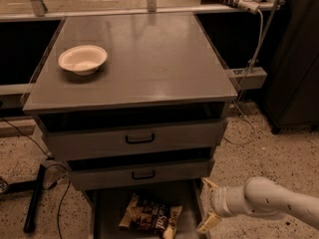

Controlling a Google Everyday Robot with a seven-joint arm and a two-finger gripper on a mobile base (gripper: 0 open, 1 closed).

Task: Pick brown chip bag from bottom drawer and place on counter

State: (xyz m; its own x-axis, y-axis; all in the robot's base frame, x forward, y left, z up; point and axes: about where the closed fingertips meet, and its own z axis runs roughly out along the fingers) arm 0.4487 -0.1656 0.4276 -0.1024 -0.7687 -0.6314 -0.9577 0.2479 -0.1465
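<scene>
My pincer (202, 206) is low at the right side of the bottom drawer (107, 205), fingers apart, near the bag (149, 217) lying inside. A bowl (82, 59) stands on the table (164, 68).

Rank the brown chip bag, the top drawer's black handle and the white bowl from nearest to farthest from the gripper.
1. Brown chip bag, in the bottom drawer, just left of the gripper at lower right.
2. Top drawer's black handle, up and left.
3. White bowl, on the counter's far left.
</scene>
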